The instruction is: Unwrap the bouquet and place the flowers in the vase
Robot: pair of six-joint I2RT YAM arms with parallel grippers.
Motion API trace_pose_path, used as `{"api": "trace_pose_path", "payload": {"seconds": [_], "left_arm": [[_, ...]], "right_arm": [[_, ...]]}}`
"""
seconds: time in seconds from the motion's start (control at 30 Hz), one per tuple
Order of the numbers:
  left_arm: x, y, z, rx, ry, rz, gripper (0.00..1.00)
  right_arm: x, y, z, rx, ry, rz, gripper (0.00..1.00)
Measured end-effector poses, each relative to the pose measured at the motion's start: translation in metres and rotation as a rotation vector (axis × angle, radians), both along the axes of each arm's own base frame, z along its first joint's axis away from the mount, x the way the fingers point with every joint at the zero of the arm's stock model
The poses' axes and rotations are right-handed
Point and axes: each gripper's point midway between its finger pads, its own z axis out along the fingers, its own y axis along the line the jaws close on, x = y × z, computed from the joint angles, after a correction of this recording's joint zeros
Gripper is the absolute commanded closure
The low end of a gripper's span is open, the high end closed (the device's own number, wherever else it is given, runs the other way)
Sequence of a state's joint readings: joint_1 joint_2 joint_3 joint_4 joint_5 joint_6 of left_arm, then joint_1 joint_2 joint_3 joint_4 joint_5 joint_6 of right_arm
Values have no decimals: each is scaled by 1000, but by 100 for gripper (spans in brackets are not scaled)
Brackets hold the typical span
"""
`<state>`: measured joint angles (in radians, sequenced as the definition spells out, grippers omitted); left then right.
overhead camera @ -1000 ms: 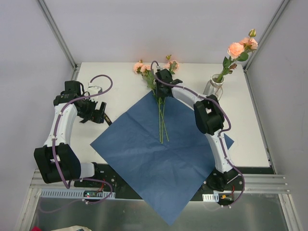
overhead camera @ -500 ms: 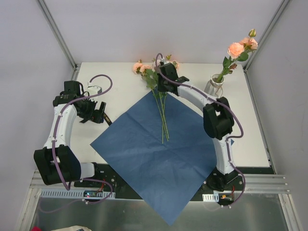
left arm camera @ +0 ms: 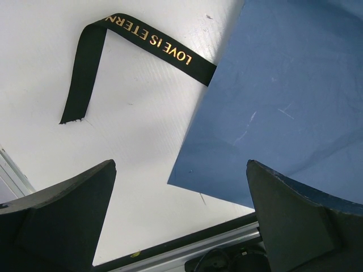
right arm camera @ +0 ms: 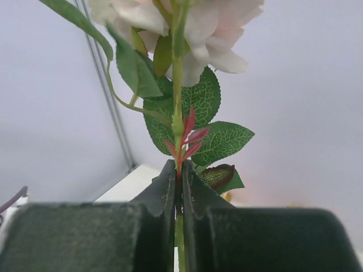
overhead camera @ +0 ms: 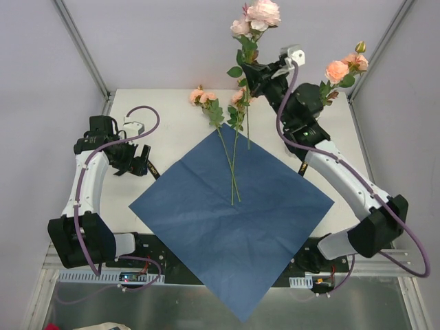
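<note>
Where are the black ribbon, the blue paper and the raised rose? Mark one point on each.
black ribbon (left arm camera: 85,68): left wrist view, on its plain end stretch.
blue paper (overhead camera: 227,227): top external view, middle of the sheet.
raised rose (overhead camera: 263,12): top external view, on the largest bloom.

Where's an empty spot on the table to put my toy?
The far left corner of the table, between the left gripper and the lying roses, is bare. So is the right side past the paper, under the right arm. The middle is crowded with paper and stems; a ribbon lies at its left edge.
</note>
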<state>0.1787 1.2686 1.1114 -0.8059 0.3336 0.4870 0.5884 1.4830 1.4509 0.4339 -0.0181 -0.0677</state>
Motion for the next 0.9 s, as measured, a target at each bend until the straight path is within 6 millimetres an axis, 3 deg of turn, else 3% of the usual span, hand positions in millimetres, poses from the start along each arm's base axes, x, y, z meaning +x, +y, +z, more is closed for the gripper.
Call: {"api": "trace_pose_path", "payload": {"seconds": [0.13, 0.23, 0.43, 0.53, 0.67, 0.9], "left_arm": [[0, 0, 1, -2, -2, -1, 1], [0, -1, 1, -3, -4, -1, 1], [-1, -1, 4, -1, -15, -1, 1], [0, -1, 4, 0, -15, -1, 1], [1, -1, 7, -1, -20, -1, 1], [8, 0, 17, 3, -47, -2, 1]], "right_arm": [[-19, -32, 39, -62, -232, -70, 99], [-18, -67, 56, -96, -309, -151, 99], [-18, -172, 96, -114, -412, -410, 99], [-23, -202, 111, -104, -453, -490, 99], [-21, -224, 117, -95, -471, -544, 99], [-5, -234, 106, -59, -455, -561, 99]]}}
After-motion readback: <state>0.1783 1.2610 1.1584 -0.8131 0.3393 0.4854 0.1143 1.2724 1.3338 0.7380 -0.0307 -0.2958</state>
